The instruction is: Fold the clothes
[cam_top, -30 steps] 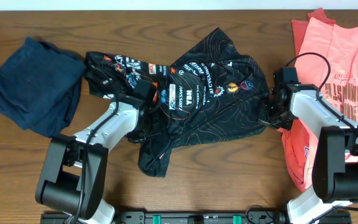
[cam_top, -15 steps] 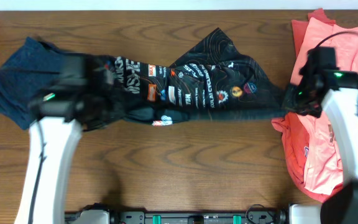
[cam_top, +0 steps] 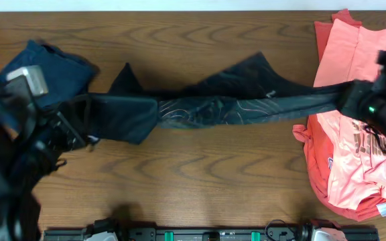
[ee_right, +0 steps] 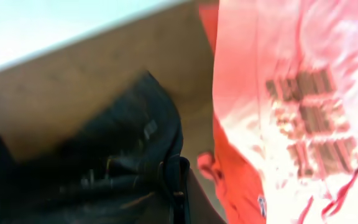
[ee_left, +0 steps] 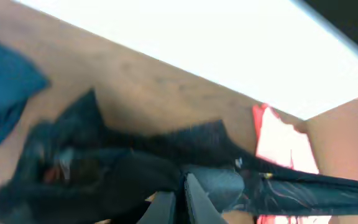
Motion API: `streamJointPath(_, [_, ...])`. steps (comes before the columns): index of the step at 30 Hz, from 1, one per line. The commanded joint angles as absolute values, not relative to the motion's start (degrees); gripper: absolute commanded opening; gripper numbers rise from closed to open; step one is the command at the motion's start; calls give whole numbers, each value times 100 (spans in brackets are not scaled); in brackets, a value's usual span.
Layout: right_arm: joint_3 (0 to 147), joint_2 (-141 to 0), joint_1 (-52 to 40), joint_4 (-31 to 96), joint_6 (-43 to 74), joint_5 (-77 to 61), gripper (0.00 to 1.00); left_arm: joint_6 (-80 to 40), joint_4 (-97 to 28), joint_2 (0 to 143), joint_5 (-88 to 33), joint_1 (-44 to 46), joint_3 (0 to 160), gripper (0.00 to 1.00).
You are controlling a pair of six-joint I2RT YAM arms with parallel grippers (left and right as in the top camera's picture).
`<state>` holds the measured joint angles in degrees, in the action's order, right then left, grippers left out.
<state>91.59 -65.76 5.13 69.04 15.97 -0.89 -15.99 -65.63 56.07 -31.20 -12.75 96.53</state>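
The black jersey (cam_top: 213,107) with fine orange lines hangs stretched in the air across the table, pulled taut between both arms. My left gripper (cam_top: 86,130) is shut on its left end; in the left wrist view the fingers (ee_left: 179,202) pinch the black jersey (ee_left: 135,168). My right gripper (cam_top: 347,100) is shut on its right end, and the right wrist view shows the cloth (ee_right: 117,168) bunched at the fingers (ee_right: 179,186). A dark navy garment (cam_top: 39,70) lies at the back left. Coral-pink T-shirts (cam_top: 354,120) lie at the right.
The brown wooden table (cam_top: 193,187) shows below and behind the jersey. Both arms are raised close to the overhead camera at the left and right edges. The pink shirts (ee_right: 284,106) lie well below the right gripper.
Both arms have lifted and pulled apart, raising the jersey off the table and stretching it into a long taut band; its printed logos have turned out of sight.
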Motion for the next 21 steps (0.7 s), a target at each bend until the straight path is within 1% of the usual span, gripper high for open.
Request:
streamJointPath(1, [9465, -6300, 607, 6871, 1518, 395, 1, -1472, -6552, 5621, -3216, -1317, 10084, 6])
streamJointPath(7, [9491, -6449, 604, 6847, 1511, 440, 1, -1507, -6624, 5931, -3227, -1315, 10108, 6])
streamJointPath(13, [9483, -7502, 593, 6781, 1251, 80, 1, -1505, -6512, 6991, -3262, -1162, 10044, 6])
streamJointPath(17, [9483, -8484, 593, 6128, 1212, -89, 1, -1503, -5660, 7990, -3256, -998, 10047, 6])
streamJointPath(21, [9496, -9201, 593, 4836, 1503, -497, 1, -1651, -4233, 9004, -3260, -980, 10123, 6])
